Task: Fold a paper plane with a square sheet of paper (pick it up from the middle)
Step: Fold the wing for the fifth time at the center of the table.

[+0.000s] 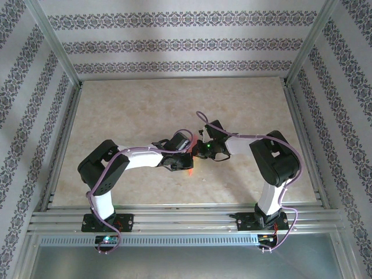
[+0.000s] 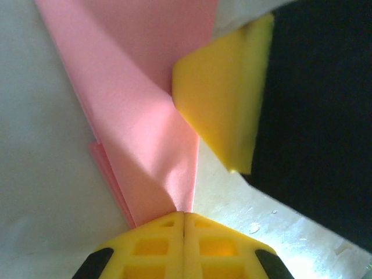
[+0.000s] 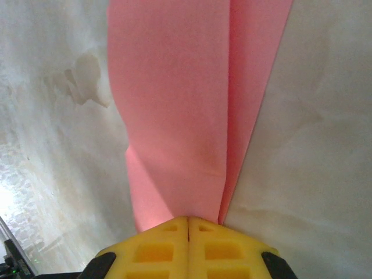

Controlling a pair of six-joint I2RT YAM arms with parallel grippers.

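The paper plane (image 2: pixel 139 116) is salmon-pink paper folded into a narrow, layered shape. My left gripper (image 2: pixel 183 214) is shut on its tapered end. My right gripper (image 3: pixel 189 220) is shut on another part of the same paper (image 3: pixel 186 116), whose long folds run away from the jaws. One yellow finger (image 2: pixel 224 104) of the right gripper presses the paper close beside the left jaws. From above, both grippers (image 1: pixel 185 165) (image 1: pixel 197 157) meet at the table's middle, and a small pink tip (image 1: pixel 190 171) shows below them.
The beige marbled table (image 1: pixel 145 110) is bare around the arms. Aluminium rails (image 1: pixel 174 218) run along its near edge and sides, and patterned walls enclose it. The two arms arch in from left and right.
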